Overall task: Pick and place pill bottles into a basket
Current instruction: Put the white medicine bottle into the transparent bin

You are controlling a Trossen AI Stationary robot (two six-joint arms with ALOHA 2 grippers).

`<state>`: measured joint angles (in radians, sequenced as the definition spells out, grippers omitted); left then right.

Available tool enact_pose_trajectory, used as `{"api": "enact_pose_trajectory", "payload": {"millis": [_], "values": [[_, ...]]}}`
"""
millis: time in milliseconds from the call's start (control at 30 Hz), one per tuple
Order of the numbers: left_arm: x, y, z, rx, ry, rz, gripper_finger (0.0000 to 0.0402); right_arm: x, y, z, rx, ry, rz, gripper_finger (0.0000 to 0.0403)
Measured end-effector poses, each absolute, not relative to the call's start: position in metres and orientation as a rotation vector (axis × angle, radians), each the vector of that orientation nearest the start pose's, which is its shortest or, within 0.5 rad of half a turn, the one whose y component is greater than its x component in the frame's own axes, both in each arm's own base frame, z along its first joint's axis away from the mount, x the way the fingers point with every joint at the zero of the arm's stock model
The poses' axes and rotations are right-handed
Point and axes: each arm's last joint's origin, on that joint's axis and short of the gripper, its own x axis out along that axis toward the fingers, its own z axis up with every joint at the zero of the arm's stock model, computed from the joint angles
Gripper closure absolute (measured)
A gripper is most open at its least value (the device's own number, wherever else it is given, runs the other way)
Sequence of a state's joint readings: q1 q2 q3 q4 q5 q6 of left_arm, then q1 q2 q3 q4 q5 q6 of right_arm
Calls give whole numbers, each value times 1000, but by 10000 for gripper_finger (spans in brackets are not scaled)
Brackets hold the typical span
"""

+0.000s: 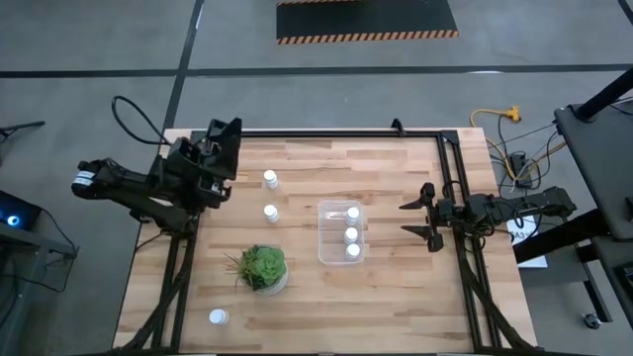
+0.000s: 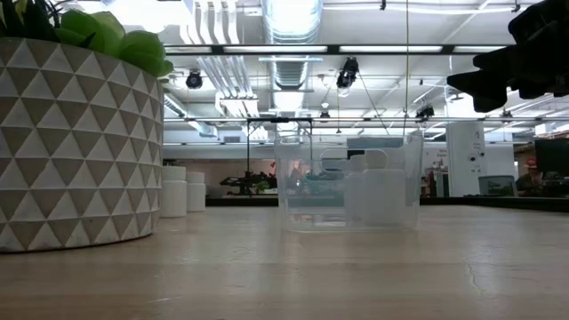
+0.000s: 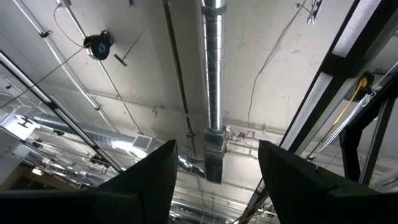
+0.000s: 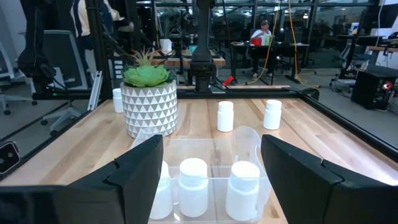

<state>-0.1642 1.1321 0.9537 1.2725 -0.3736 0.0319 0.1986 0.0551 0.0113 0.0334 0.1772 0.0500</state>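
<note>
The clear basket (image 1: pixel 341 233) stands right of the table's middle with three white pill bottles (image 1: pixel 351 234) upright inside it. Two more pill bottles (image 1: pixel 270 179) (image 1: pixel 271 213) stand on their bases left of it, and one (image 1: pixel 219 317) stands near the front left corner. My left gripper (image 3: pixel 216 152) is raised over the table's far left corner and points up at the ceiling, open, with nothing between its fingers. My right gripper (image 4: pixel 211 146) hovers level at the table's right edge, facing the basket (image 4: pixel 214 180), open and empty.
A green plant in a white patterned pot (image 1: pixel 263 268) stands near the front, left of the basket and close to the low camera (image 2: pixel 80 142). Black frame rails (image 1: pixel 450 188) run along the table's far and right edges. Bare wood lies between the basket and my right gripper.
</note>
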Motion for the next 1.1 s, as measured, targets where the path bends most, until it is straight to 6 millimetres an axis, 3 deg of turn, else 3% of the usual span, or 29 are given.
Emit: {"api": "enact_pose_trajectory", "payload": {"millis": [133,267,567,733,1100], "values": [[203,-23,446,-256,-998,219,194,99,15,166,48,11,21,142],[208,-20,450,-245,-752,356,194,99,15,166,48,11,21,142],[199,-12,482,-138,-320,617,194,99,15,166,48,11,21,142],[191,-8,493,-167,-294,728,194,99,15,166,49,11,21,142],[183,-2,489,-227,-269,1016,194,99,15,166,48,11,21,142]]}}
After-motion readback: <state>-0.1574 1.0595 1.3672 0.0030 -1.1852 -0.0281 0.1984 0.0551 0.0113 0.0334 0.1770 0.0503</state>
